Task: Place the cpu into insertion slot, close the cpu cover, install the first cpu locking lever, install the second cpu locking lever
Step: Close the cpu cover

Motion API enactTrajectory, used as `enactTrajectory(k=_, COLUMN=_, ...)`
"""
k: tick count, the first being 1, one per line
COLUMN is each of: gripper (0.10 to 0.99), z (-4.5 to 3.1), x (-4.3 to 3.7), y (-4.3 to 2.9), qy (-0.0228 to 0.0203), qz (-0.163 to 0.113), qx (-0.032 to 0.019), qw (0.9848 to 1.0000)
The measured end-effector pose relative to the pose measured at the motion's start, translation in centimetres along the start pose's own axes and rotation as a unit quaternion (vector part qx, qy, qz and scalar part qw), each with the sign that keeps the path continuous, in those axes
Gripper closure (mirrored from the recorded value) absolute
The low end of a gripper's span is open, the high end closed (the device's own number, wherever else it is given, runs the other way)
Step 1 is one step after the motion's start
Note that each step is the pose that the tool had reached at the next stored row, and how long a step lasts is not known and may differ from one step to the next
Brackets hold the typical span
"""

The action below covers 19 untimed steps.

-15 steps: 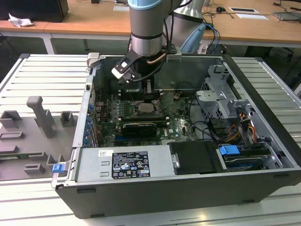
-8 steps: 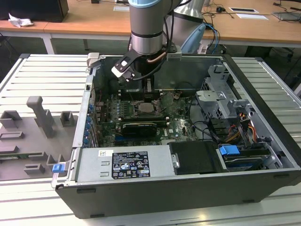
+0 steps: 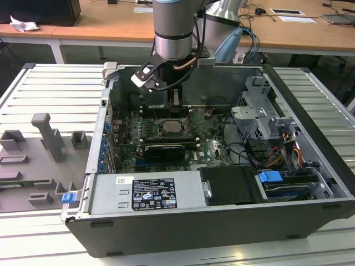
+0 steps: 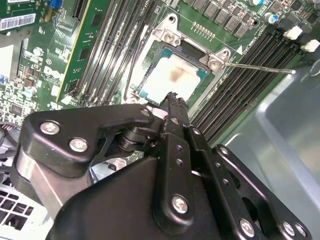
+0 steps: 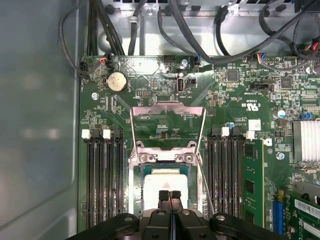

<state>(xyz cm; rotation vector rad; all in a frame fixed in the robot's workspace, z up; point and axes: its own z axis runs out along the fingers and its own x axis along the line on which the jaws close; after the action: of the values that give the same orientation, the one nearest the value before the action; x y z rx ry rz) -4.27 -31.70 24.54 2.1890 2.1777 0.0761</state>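
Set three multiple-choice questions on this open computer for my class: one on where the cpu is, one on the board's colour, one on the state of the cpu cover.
1. Where is the cpu?
A. On the table
B. In the slot
C. On the graphics card

2. What colour is the board?
A. Green
B. Red
C. White

3. How does the cover stand?
A. Shut flat over the cpu
B. Taken off and laid outside
C. Raised open

Answers:
1. B: its pale top lies inside the slot's silver rim in both wrist views.
2. A: the board is green all around the slot.
3. C: in the first wrist view the cover's frame stands up off the slot, with the board showing through its window and the cpu left bare.
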Motion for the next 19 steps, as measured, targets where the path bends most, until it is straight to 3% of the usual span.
enactTrajectory(k=12, gripper=0.98, z=-1.04, x=0.0, y=0.07, qy=0.0, qz=0.0, qx=0.0, qw=1.0)
enactTrajectory(k=16, gripper=0.98, z=-1.09, x=0.0, y=0.13, qy=0.0001, qz=0.0, qx=0.0, qw=1.0)
enactTrajectory(k=19, gripper=0.98, z=-1.06, x=0.0, y=0.55, qy=-0.0001, qz=0.0, qx=0.0003, qw=1.0)
